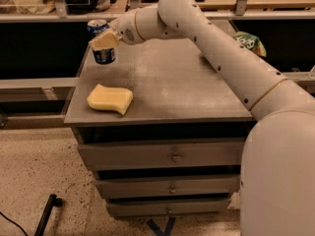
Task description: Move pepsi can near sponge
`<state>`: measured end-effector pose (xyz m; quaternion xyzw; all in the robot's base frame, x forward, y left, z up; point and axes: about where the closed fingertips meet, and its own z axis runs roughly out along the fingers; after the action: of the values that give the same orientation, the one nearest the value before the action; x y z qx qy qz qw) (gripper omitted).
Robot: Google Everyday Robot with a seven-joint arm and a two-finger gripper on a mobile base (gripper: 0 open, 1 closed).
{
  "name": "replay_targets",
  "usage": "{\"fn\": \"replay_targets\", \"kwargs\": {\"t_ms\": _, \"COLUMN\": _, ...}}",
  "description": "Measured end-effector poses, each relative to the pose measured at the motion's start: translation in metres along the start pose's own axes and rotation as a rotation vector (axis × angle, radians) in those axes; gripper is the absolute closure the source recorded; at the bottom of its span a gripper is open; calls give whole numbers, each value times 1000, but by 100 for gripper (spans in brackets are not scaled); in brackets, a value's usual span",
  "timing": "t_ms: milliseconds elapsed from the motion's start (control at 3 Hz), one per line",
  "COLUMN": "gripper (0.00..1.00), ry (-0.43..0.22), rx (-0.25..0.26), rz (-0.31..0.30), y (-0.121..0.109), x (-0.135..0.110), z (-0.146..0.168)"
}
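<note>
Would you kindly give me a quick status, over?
Gripper shut on dark blue pepsi can, far-left table corner. Pale yellow foam sponge front-left. Nothing between them.

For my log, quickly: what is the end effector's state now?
End effector: closed, holding the can at the far left corner of the table.

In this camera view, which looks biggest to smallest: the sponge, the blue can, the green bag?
1. The sponge, nearest the camera.
2. The pepsi can, in the gripper at the table's far corner, and green snack bag look alike; the arm partly hides the bag, which sits farther.
</note>
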<state>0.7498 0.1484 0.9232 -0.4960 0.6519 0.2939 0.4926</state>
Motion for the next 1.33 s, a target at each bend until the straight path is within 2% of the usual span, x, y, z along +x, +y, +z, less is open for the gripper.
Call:
{"fn": "replay_targets", "kwargs": {"t_ms": 333, "gripper": 100, "ry": -32, "rx": -22, "rz": -18, "y": 8, "x": 1, "z": 1}}
{"fn": "replay_targets", "kwargs": {"t_ms": 1333, "gripper": 100, "ry": -54, "rx": -95, "rz": -22, "y": 35, "x": 16, "z": 2}}
